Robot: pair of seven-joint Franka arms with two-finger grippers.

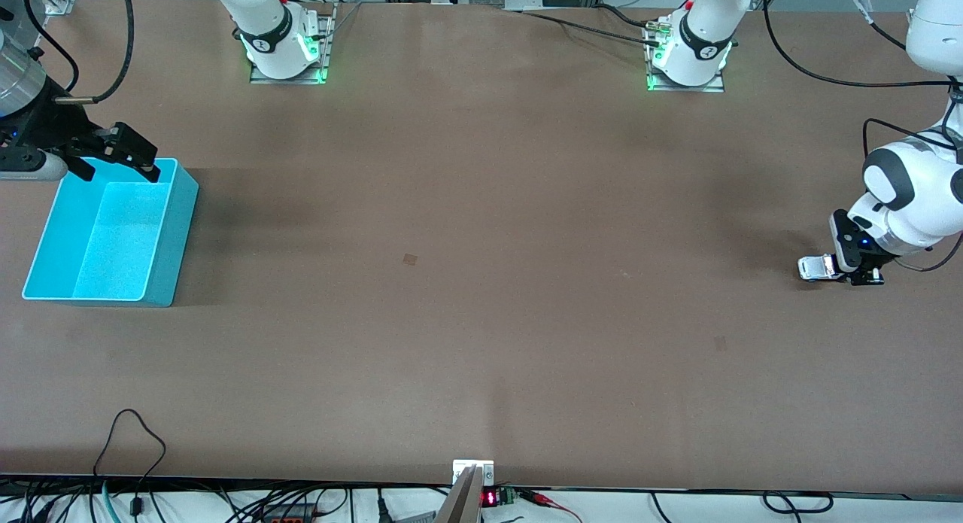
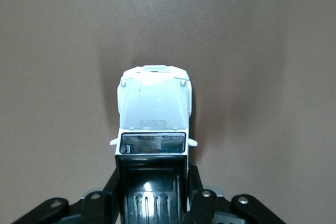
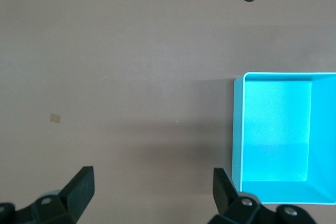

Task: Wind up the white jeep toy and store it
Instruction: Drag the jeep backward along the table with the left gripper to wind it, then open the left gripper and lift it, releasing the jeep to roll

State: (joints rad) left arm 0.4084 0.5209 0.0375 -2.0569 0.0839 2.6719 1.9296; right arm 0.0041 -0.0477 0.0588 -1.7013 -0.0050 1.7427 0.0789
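The white jeep toy (image 2: 153,129) runs off the left wrist view's lower edge (rear and wheels unseen). The cyan bin (image 3: 278,135) is cropped in the right wrist view.

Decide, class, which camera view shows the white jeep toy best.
The left wrist view: the white jeep toy sits in its lower middle, hood and windscreen plain, the left gripper at its black roof. The front view shows it tiny beside the gripper; the right wrist view misses it.

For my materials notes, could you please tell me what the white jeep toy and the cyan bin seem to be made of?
The white jeep toy: glossy body, probably moulded plastic or painted metal; its black roof shows a bright glint.
The cyan bin: most likely matte plastic, judging by thin, evenly coloured walls and rounded corners.
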